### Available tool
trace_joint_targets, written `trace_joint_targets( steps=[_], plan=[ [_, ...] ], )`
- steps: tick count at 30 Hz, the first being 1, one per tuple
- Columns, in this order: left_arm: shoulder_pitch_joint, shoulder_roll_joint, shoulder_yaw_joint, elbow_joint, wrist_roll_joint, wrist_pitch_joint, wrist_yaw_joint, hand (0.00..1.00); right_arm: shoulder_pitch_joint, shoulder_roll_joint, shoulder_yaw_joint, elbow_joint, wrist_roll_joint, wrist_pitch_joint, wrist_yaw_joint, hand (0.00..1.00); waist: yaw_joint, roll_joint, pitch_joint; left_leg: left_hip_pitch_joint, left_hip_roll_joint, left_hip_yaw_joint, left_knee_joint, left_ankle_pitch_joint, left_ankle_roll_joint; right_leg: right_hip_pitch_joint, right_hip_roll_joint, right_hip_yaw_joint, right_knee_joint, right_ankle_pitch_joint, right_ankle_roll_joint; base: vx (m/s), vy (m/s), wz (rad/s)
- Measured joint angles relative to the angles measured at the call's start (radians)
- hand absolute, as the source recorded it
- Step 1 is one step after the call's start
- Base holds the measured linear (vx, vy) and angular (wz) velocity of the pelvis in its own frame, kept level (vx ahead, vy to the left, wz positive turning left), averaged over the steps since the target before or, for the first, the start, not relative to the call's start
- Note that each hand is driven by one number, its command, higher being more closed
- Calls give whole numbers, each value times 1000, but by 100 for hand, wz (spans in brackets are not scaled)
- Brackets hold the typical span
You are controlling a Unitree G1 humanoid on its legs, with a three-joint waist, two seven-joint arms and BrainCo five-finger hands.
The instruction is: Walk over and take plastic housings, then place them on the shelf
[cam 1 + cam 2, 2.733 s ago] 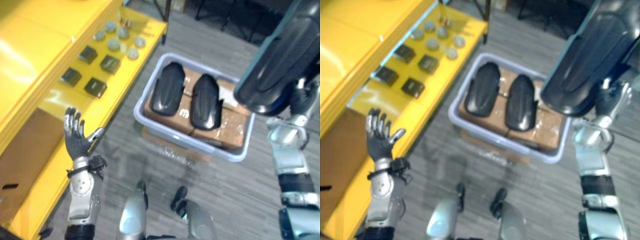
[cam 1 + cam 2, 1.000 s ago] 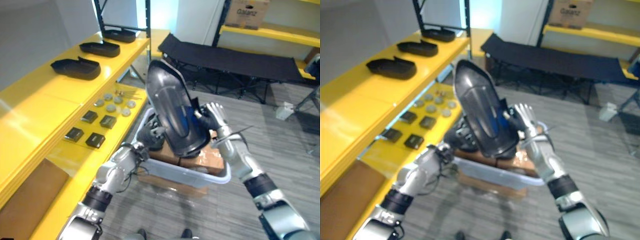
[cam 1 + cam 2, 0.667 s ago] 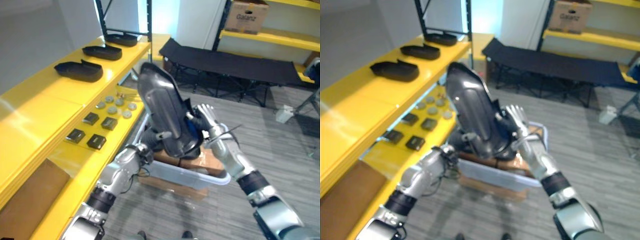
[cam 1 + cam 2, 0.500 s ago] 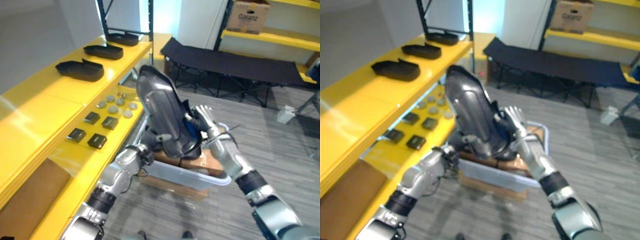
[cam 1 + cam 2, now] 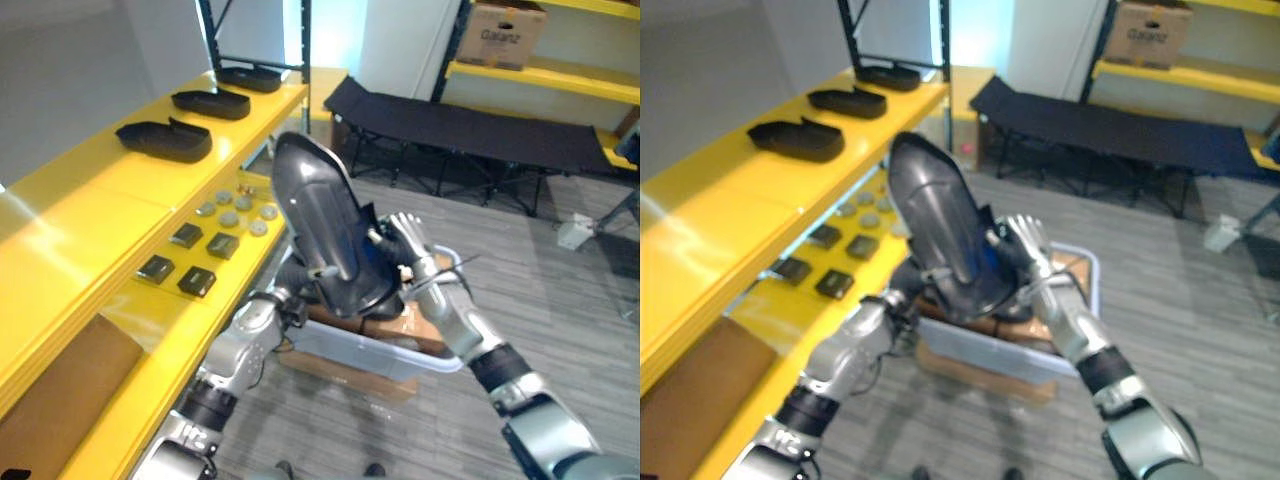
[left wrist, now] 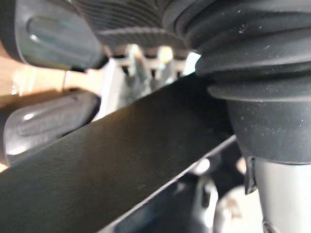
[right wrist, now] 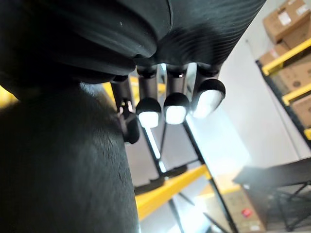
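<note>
A large black plastic housing (image 5: 325, 230) stands tilted in the air above a grey-blue bin (image 5: 440, 355), held between my two hands. My right hand (image 5: 415, 255) holds its right edge, straight fingers (image 7: 167, 104) pointing past it. My left hand (image 5: 288, 295) sits under its lower left end, its fingers hidden behind the shell; the left wrist view has the housing's edge (image 6: 121, 160) right across that hand. More housings (image 6: 48, 121) lie in the bin below. Three black housings (image 5: 165, 140) rest in a row on the yellow shelf (image 5: 70, 230) to my left.
The shelf's lower level (image 5: 150, 320) carries small black square parts (image 5: 197, 281) and grey discs (image 5: 238, 213). A cardboard box (image 5: 400, 325) lies in the bin. A black cot (image 5: 470, 120) stands behind, and a black shelf post (image 5: 305, 40) rises at the shelf's far end.
2.7 s ago the right hand alone held the housing high, the left hand open by the shelf. Over the last second both hands carried it slightly left, toward the shelf.
</note>
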State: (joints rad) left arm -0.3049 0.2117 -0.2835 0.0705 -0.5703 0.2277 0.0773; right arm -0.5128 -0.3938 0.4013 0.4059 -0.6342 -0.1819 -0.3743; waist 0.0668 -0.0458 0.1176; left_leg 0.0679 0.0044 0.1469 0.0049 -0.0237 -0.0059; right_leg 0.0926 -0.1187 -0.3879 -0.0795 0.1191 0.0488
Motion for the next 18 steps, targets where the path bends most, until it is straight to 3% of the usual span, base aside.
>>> trace_joint_targets(
  steps=[2,3,10,18],
  plan=[
    [13,-5,6,-6,0,-6,10,0,6,1,0,-4,-8,-13,-16,100,2,0,0,0,0,0,0,0,0,0,0,0,0,0,0,0,0,0],
    [21,-6,6,-13,0,-8,14,100,11,2,-2,-9,-10,-21,-24,100,2,0,0,0,0,0,0,0,0,0,0,0,0,0,0,0,0,0],
    [73,-39,28,-19,-22,-9,15,100,66,17,-27,-53,-48,-56,-87,100,5,0,0,0,0,1,0,0,0,-1,0,1,0,0,0,0,0,0],
    [92,-55,33,-1,-92,-20,19,100,102,43,-5,-105,-47,-59,-89,100,5,0,0,0,1,2,-1,-1,0,-3,0,3,0,0,0,0,0,0]
  ],
)
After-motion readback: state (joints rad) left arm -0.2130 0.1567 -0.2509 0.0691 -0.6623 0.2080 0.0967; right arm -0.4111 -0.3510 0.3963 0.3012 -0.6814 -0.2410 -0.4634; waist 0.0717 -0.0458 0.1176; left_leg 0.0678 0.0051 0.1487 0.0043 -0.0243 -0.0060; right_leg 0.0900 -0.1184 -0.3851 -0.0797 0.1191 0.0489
